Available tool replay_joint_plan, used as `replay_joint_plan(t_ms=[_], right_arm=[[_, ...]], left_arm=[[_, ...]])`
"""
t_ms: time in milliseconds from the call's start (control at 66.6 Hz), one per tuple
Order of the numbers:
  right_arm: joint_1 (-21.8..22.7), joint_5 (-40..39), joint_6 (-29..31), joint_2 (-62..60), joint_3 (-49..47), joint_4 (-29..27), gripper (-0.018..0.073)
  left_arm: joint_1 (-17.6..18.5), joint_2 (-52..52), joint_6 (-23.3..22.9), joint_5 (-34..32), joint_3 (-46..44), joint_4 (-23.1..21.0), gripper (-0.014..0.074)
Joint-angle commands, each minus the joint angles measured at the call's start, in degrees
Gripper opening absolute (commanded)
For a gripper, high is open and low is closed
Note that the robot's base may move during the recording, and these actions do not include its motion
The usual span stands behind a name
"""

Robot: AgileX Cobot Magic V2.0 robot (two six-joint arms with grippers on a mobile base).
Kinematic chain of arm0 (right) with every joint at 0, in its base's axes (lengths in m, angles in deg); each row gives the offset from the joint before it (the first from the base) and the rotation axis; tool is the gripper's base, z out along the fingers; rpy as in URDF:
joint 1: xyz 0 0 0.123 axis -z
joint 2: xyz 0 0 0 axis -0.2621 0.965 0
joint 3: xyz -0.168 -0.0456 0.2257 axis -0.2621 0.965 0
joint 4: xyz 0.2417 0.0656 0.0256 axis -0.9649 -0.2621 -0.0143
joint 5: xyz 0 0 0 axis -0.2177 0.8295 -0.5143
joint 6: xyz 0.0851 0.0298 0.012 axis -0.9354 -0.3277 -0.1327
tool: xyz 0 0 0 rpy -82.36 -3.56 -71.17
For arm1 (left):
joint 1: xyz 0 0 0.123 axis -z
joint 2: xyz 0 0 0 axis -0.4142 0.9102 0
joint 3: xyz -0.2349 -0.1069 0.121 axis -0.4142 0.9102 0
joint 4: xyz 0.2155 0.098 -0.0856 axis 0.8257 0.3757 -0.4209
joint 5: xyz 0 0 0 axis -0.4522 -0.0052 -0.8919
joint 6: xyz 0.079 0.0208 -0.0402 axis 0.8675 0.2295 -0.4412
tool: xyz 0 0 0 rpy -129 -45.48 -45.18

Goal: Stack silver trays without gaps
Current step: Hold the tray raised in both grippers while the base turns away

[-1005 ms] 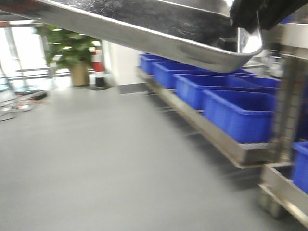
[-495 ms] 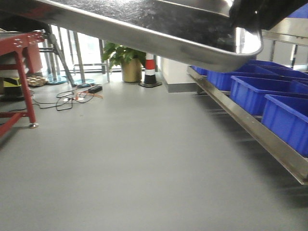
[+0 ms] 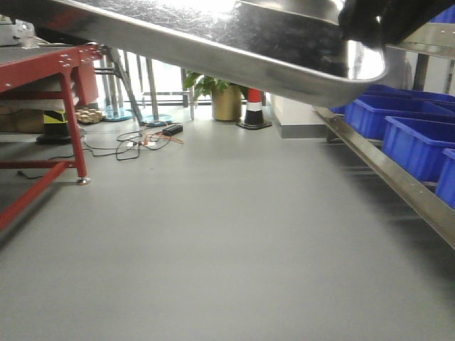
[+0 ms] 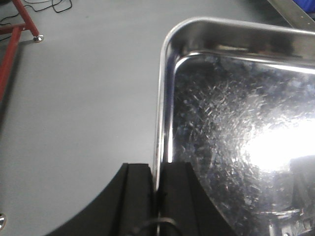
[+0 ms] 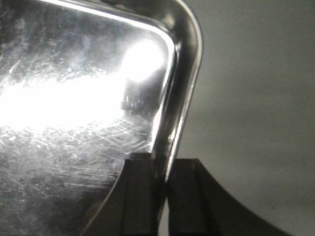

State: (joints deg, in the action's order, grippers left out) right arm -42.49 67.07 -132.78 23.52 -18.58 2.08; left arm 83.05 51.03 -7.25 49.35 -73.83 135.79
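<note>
One silver tray (image 3: 234,50) hangs in the air across the top of the front view, seen from below, above the grey floor. My left gripper (image 4: 157,169) is shut on the tray's left rim (image 4: 160,123); one finger is outside, one inside the pan. My right gripper (image 5: 162,164) is shut on the tray's right rim (image 5: 184,83). In the front view only the dark right gripper (image 3: 370,21) shows, at the tray's right corner. Any other tray is out of view.
A long steel shelf rail (image 3: 398,185) with several blue bins (image 3: 416,145) runs along the right. A red metal frame (image 3: 50,92) stands at the left. Cables (image 3: 138,145), a potted plant (image 3: 224,96) and a striped cone (image 3: 254,108) lie at the back.
The tray stays fixed in both grippers while the whole scene slides right: the bins and rail shift to the right edge and the red frame comes into view at the left.
</note>
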Motion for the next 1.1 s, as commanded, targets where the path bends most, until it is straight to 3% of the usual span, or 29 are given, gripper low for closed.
replay_joint_plan(t_ms=[0,1080], right_arm=[[-0.16,1.81,0.62,-0.65,-0.21,1.31,0.0003],[-0.16,1.70,0.62,-0.65,-0.21,1.31,0.0003]], left_arm=[[0.04,-0.56,-0.40,2.04,-0.17,3.47,-0.0010],[0.04,-0.56,-0.40,2.04,-0.17,3.47,-0.0010]])
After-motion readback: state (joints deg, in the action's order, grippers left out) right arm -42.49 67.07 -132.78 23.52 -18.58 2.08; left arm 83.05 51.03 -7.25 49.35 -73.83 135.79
